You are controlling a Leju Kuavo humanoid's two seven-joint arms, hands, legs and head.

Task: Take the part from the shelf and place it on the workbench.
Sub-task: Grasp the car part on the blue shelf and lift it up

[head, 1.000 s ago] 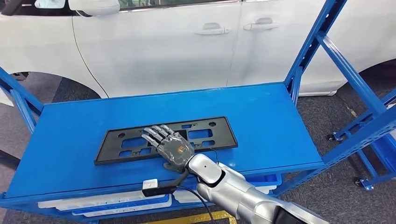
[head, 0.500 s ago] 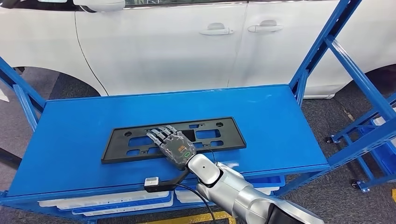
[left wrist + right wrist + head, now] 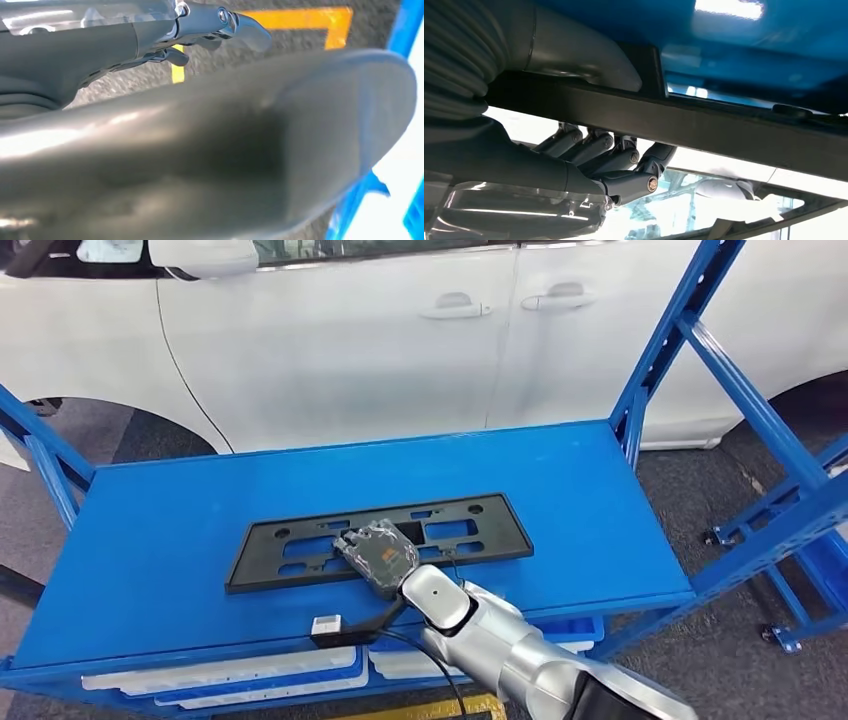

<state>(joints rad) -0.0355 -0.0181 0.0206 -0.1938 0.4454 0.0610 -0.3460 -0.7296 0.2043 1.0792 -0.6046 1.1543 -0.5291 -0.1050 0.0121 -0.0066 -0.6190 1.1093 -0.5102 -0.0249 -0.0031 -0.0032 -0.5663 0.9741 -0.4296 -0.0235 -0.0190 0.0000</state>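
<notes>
The part is a flat black licence-plate frame lying across the middle of the blue shelf top. My right hand is at the frame's near edge, fingers curled down over it. In the right wrist view the thumb lies on one side of the black frame bar and the dark fingers wrap the other side, so the hand grips the edge. My left hand hangs over the floor and holds nothing.
A white car stands right behind the shelf. Blue uprights and braces rise at the shelf's right end, another at the left. White and blue trays sit on the lower level. Yellow floor tape lies below.
The right hand's fingers, flat and spread on the frame earlier, have curled around its near edge. The frame has slid a little to the right on the shelf.
</notes>
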